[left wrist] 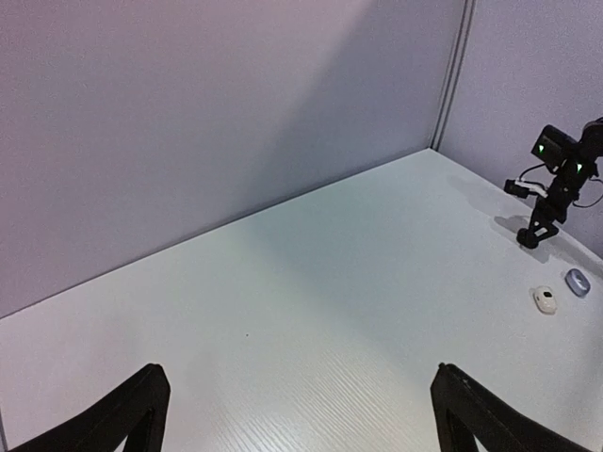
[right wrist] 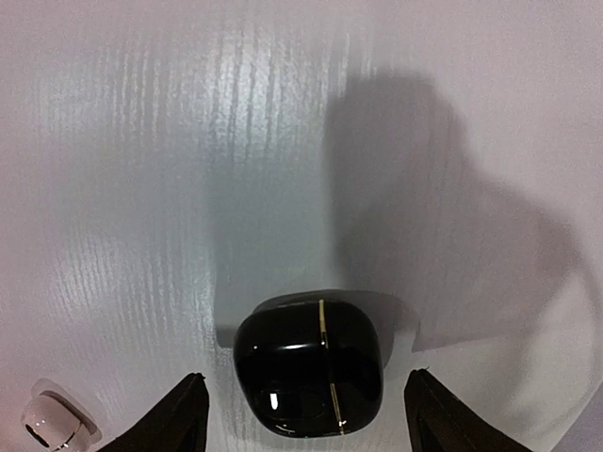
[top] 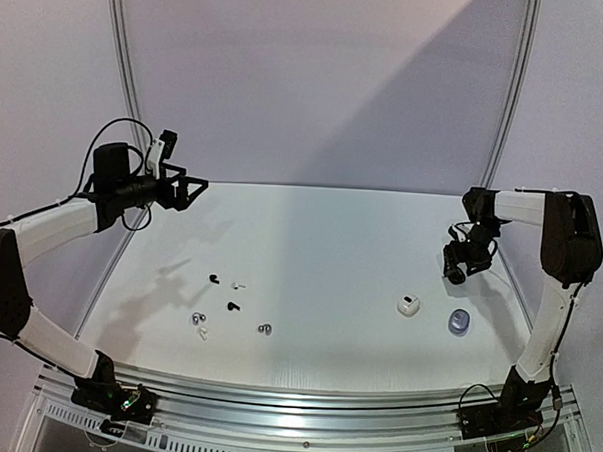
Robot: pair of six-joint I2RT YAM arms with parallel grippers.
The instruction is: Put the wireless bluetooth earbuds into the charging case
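Several tiny earbuds lie on the left-centre of the table: black ones (top: 214, 278) (top: 232, 306), white ones (top: 238, 284) (top: 203, 332) and silvery-grey ones (top: 197, 319) (top: 265, 330). A glossy black charging case (right wrist: 309, 365) with a gold seam lies shut on the table between the open jaws of my right gripper (right wrist: 309, 419), which hovers just above it at the right (top: 458, 268). My left gripper (top: 188, 191) is open and empty, held high at the back left, far from the earbuds; its fingers (left wrist: 132, 419) frame bare table.
A white case (top: 408, 306) and a blue-grey case (top: 458, 322) lie near the right gripper, also in the left wrist view (left wrist: 545, 299) (left wrist: 578, 282). The white case shows at the lower left of the right wrist view (right wrist: 52, 422). Walls enclose the table (top: 311, 236).
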